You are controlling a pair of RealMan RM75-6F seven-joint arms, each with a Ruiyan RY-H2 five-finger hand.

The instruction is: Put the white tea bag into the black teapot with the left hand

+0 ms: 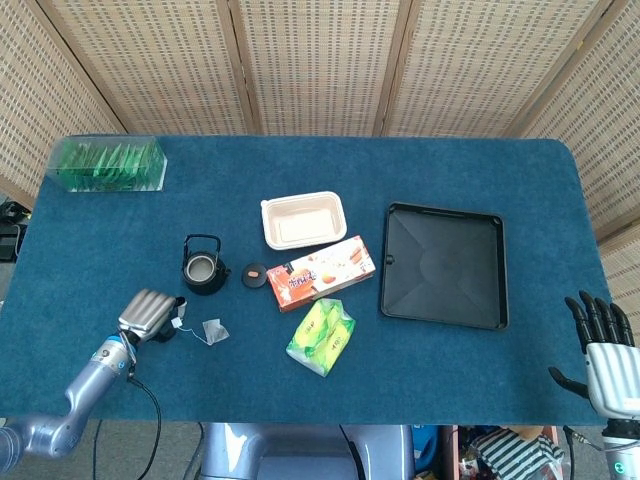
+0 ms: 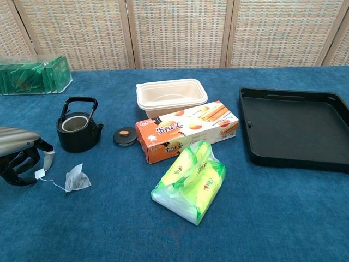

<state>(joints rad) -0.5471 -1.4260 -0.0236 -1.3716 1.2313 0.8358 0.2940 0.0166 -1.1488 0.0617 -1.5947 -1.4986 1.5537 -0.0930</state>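
The white tea bag [image 2: 77, 179] lies on the blue cloth in front of the black teapot [image 2: 78, 131], its string running left to a small paper tag [image 2: 39, 173]. My left hand [image 2: 19, 154] sits at the left edge with its fingers curled down around that tag, which rests against the fingertips. In the head view the left hand [image 1: 150, 313] is just left of the tea bag [image 1: 214, 331] and below the lidless teapot [image 1: 202, 268]. My right hand [image 1: 605, 352] hangs off the table's near right corner, fingers spread and holding nothing.
The teapot's lid [image 2: 125, 136] lies to the right of the pot. Beyond it are an orange biscuit box [image 2: 187, 130], a green tissue packet [image 2: 192, 180], a white food container [image 2: 171, 95], a black tray [image 2: 297, 128] and a clear box of green packets [image 2: 32, 76].
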